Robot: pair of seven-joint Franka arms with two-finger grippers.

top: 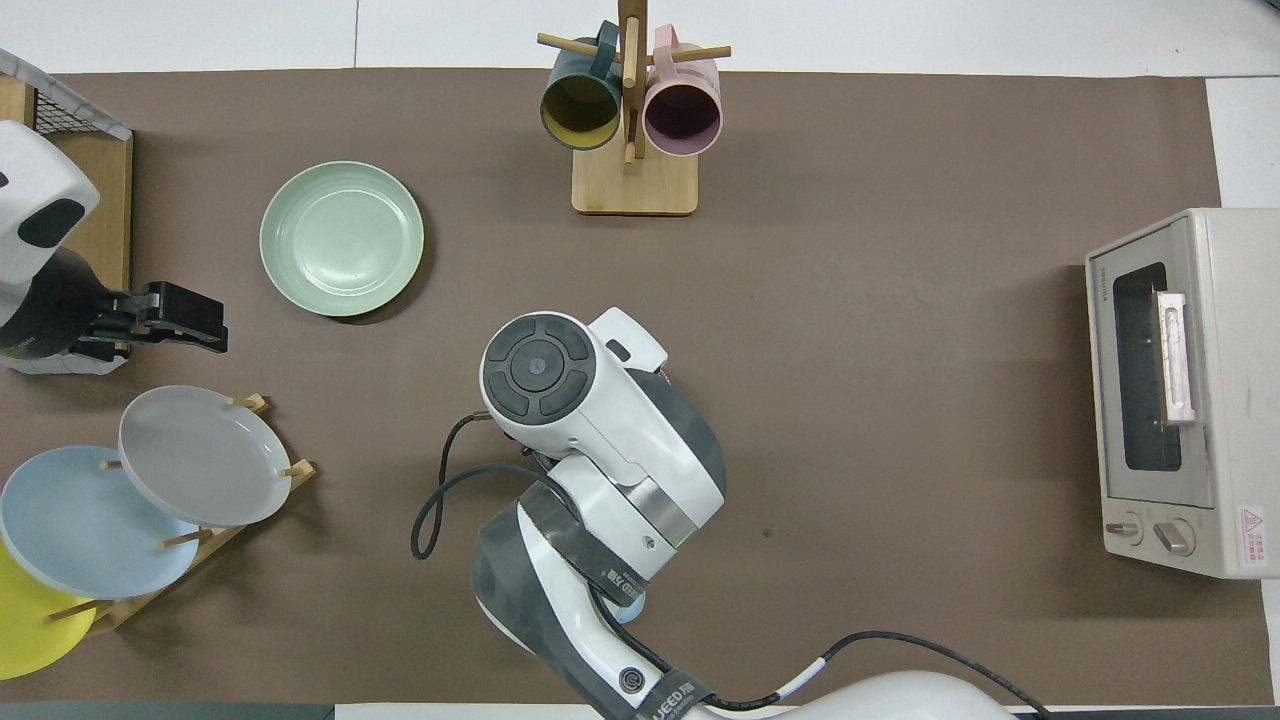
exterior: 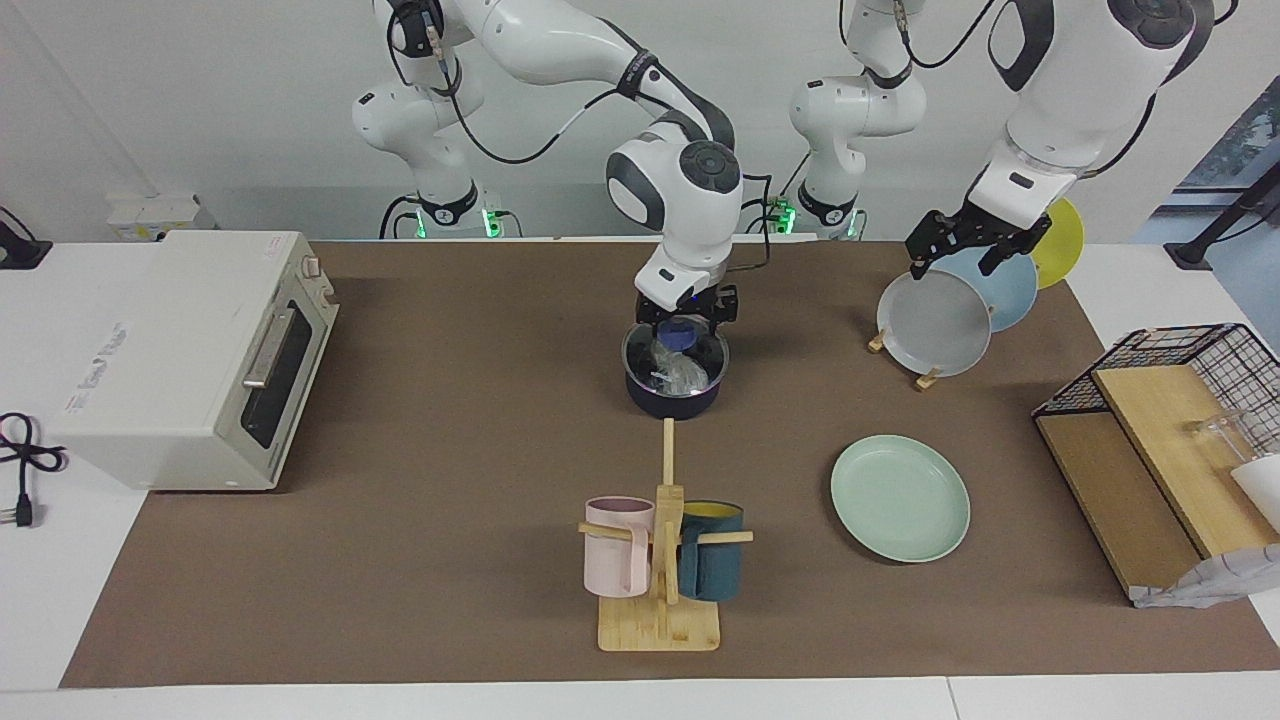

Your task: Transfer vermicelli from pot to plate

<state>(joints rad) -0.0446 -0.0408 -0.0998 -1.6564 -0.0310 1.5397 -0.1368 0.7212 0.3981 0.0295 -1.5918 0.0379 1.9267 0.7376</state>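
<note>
The dark navy pot [exterior: 672,402] stands mid-table, with the round glass lid [exterior: 636,352] and its blue knob [exterior: 681,334] on or just over its rim. The whitish vermicelli [exterior: 682,377] shows through the glass inside the pot. My right gripper [exterior: 683,322] is right at the knob, pointing down over the pot. In the overhead view the right arm hides the pot, lid and vermicelli. The mint-green plate [exterior: 900,498] [top: 341,238] lies empty, farther from the robots and toward the left arm's end. My left gripper [exterior: 955,262] [top: 195,322] hangs open and empty over the plate rack.
A rack with a grey plate [exterior: 933,323] [top: 200,455], a light blue one and a yellow one stands near the left arm. A wooden mug tree [exterior: 660,560] [top: 632,110] stands farther out than the pot. A toaster oven [exterior: 190,360] [top: 1180,390] and a wire basket [exterior: 1180,385] stand at the table's ends.
</note>
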